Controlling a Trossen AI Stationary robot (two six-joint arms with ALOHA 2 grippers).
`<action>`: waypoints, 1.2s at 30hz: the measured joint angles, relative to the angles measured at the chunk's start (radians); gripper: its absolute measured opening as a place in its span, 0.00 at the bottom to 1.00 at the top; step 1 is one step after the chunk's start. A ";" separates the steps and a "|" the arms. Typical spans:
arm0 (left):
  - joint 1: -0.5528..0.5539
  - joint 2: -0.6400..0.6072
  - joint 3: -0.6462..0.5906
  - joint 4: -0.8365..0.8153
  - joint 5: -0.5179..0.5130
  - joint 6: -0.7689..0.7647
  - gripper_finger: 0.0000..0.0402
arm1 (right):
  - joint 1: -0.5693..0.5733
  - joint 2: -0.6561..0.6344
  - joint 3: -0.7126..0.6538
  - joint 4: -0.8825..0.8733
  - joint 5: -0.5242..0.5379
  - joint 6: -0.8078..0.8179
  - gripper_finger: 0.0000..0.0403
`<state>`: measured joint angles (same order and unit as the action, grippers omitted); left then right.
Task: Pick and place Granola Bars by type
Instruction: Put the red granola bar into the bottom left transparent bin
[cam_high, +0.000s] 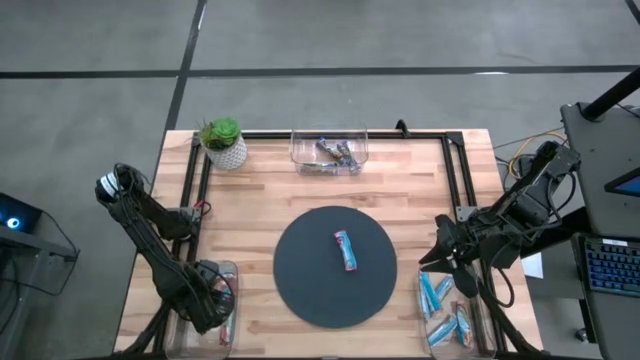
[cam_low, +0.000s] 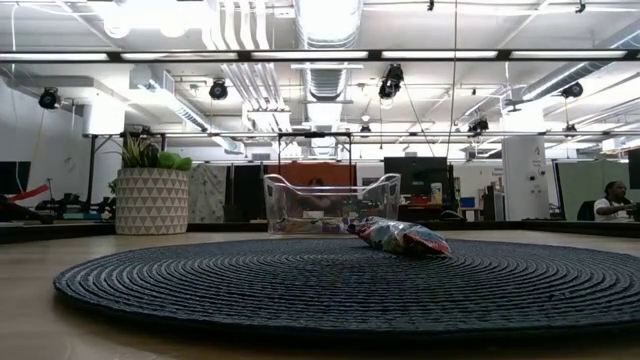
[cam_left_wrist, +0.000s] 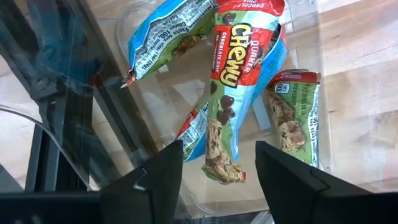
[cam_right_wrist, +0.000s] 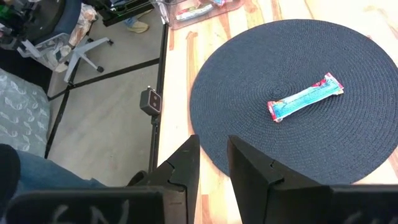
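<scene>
Over its bin (cam_left_wrist: 323, 93), left gripper (cam_left_wrist: 217, 171) gapes.

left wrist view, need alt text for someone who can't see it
The left hand, its two dark fingers apart, hangs just above a clear plastic bin on the pale wooden table. Several shiny wrapped granola bars lie piled inside the bin. The topmost is a red and green Quaker Chewy chocolate chip bar lying between the fingers, not gripped.

Left gripper (cam_left_wrist: 214, 180) fingers spread, arm low; right gripper (cam_right_wrist: 213, 165) fingers narrowly apart, raised.
</scene>
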<state>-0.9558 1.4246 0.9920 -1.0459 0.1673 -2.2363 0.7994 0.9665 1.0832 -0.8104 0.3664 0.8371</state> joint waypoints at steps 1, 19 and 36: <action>0.000 0.000 0.000 0.000 0.000 0.000 0.46 | 0.000 0.000 0.000 0.000 0.000 0.000 0.19; 0.002 0.000 0.000 0.168 -0.070 0.035 0.35 | 0.000 0.000 0.000 0.000 0.001 -0.003 0.19; 0.002 -0.089 0.023 -0.024 -0.002 0.050 0.00 | 0.000 0.000 0.000 0.000 0.003 0.000 0.19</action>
<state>-0.9535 1.3354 1.0146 -1.0695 0.1650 -2.1868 0.7994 0.9665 1.0832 -0.8101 0.3691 0.8371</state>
